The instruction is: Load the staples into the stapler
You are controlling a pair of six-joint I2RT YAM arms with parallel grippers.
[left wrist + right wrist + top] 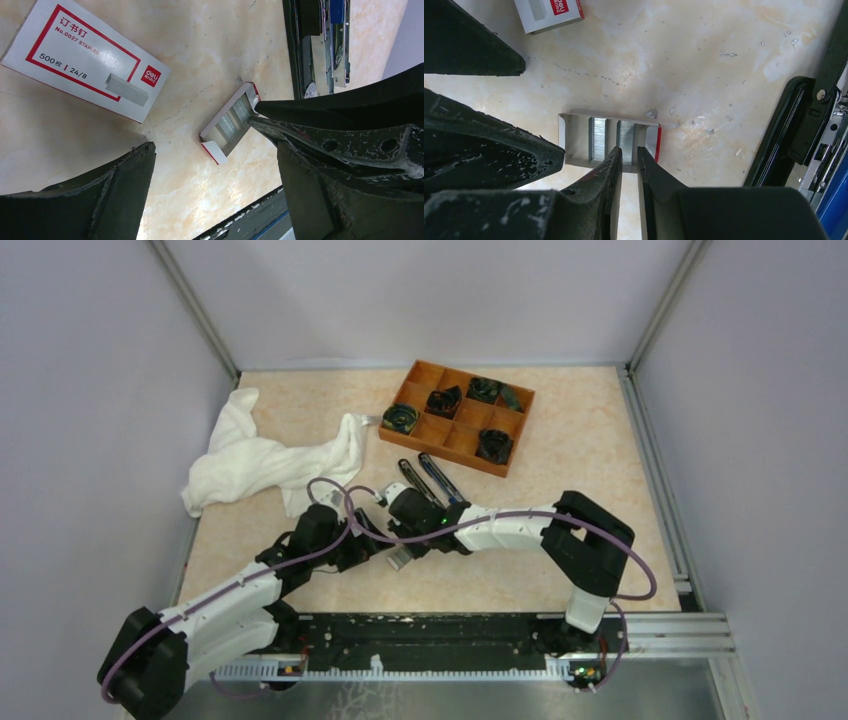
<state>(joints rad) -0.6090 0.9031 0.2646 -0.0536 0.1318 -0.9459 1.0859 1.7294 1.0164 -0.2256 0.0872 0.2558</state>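
Staples (625, 136) sit as two silver blocks in their open tray (574, 140) on the tabletop (704, 60), near the stapler (780, 132). Right gripper (629, 161) is narrow at the tray's near edge, over one block; whether it actually pinches anything is unclear. Left gripper (215, 150) hangs wide and empty. Blocks look stiff, light, slick and likely to snap apart, so a grip across the long flat sides seems safest.
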